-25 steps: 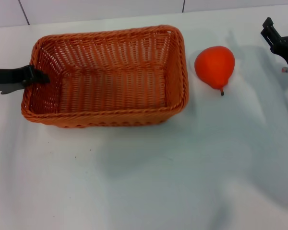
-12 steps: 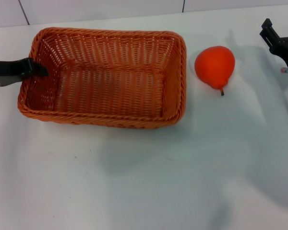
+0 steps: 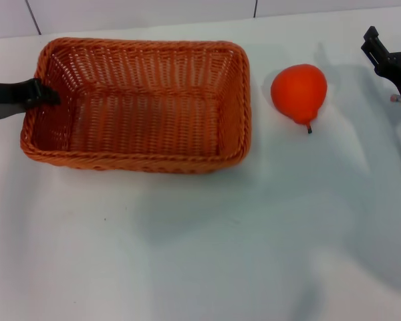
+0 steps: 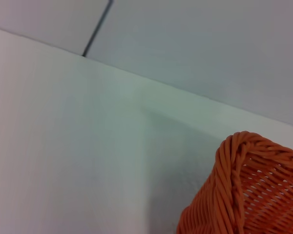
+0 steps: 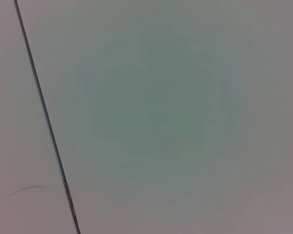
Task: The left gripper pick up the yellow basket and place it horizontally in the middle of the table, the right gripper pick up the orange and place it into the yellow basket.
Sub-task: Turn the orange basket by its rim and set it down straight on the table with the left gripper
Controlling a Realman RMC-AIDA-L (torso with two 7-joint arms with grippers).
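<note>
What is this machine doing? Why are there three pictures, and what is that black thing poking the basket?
It is a robot with two arms. One picture comes from a camera on its head, looking down at the plain white table. The other two come from cameras on its wrists.

The black thing is the left gripper, the robot's hand. Its fingers pinch the left rim of the big orange-brown woven wicker basket, which has nothing in it. The left wrist camera sees one basket corner.

Right of the basket, not touching it, lies a round orange-red fruit with a tiny dark stem. The right gripper waits at the far right edge.
</note>
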